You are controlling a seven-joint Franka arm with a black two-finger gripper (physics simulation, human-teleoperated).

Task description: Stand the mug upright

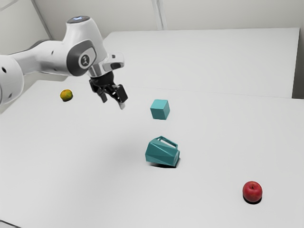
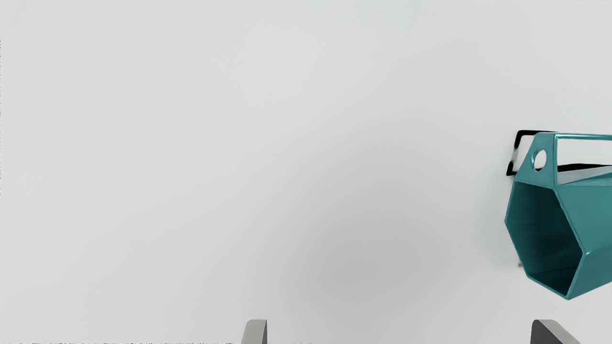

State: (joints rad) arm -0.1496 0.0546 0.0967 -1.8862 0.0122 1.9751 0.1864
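Table (image 1: 71, 185): a mug, a block, an apple and a fruit were held on its top, none touching another.
Mug (image 1: 162, 153): laid on its side, between block and apple in depth.
Block (image 1: 160, 109): set behind the mug, as seen from the exterior camera.
Apple (image 1: 252, 191): placed toward the exterior view's right, before the mug, well apart.
Fruit (image 1: 66, 95): placed toward the exterior view's left, well apart from the block, farther back than the mug.

We're in a pale room (image 1: 228, 14), lab or home, can't tell, white tabletop (image 1: 95, 190) below the fingers (image 1: 122, 94), grey-white walls (image 1: 19, 38) beyond them
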